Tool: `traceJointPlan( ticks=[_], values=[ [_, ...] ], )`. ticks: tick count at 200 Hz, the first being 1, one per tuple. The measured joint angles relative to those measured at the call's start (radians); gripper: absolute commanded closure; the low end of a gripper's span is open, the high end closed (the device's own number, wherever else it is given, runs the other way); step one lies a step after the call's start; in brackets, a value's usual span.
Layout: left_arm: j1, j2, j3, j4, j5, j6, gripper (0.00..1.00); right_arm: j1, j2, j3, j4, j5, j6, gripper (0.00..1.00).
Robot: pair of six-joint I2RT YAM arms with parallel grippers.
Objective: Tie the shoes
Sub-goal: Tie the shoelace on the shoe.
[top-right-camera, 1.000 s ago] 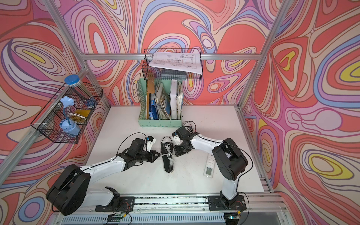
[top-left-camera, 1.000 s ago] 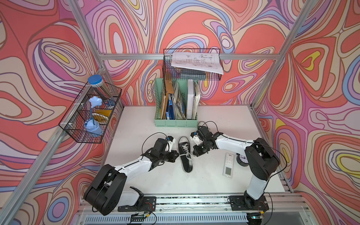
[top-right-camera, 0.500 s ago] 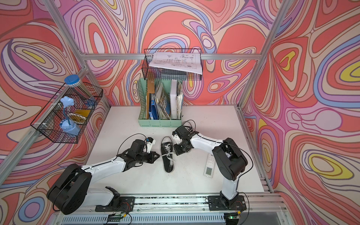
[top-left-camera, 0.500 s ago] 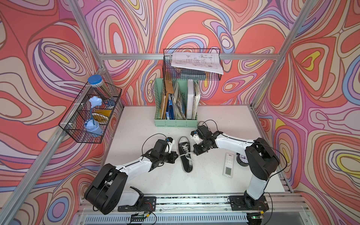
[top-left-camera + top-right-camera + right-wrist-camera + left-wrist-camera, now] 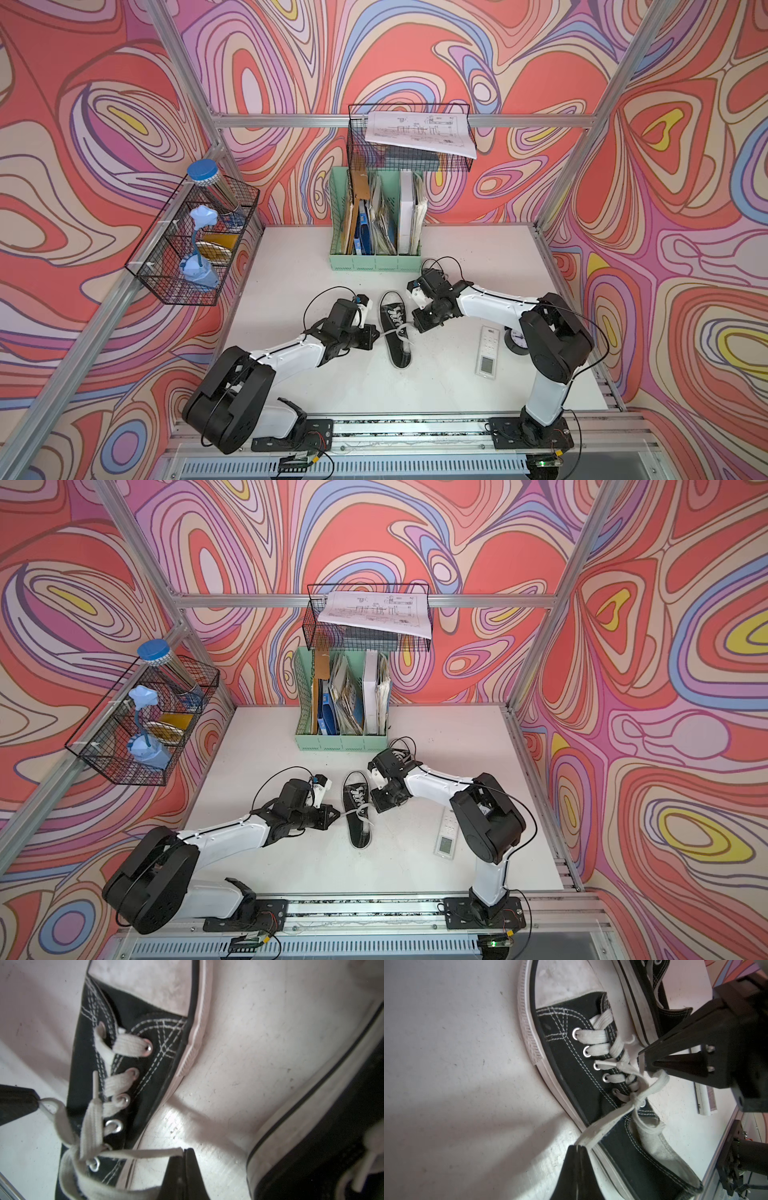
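Although hardly anything is seen to have moved in the last second, the laces are kept taut: the left claw (image 5: 578, 1147) is clenched on one lace loop (image 5: 602, 1126), the right claw (image 5: 185, 1151) on the other loop (image 5: 658, 1082), drawn apart from the knot (image 5: 636, 1101). The bow is judged nearly cinched on this shoe (image 5: 397, 332), which is laid in the middle of the counter (image 5: 436, 395), toe toward the far edge; the second shoe (image 5: 654, 991) is set just beside it. A green file holder (image 5: 374, 262) at the far edge is filled with folders; a printed sheet (image 5: 419, 131) is carried by the rear wire basket (image 5: 357, 158), a blue-lidded jar (image 5: 203, 176) by the side basket (image 5: 166, 286).
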Motion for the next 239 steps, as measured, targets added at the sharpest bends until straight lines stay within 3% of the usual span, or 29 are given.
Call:
traceJointPlan(
  ticks=[136,161,169,239],
  values=[
    [0.0,0.006,-0.015,0.029,0.008,-0.003,1.0,-0.008,0.022,0.0,0.016,-0.021,-0.008,1.0],
    [0.001,0.012,-0.019,0.04,0.037,-0.011,1.0,-0.019,0.014,-0.006,0.029,-0.049,-0.016,0.78],
    [0.002,0.017,-0.019,0.043,0.047,-0.017,0.92,-0.023,0.007,-0.01,0.029,-0.058,-0.02,0.75],
    [0.007,-0.03,-0.019,0.027,0.038,-0.048,0.61,-0.061,-0.084,-0.005,0.047,-0.16,-0.03,0.68]
  ],
)
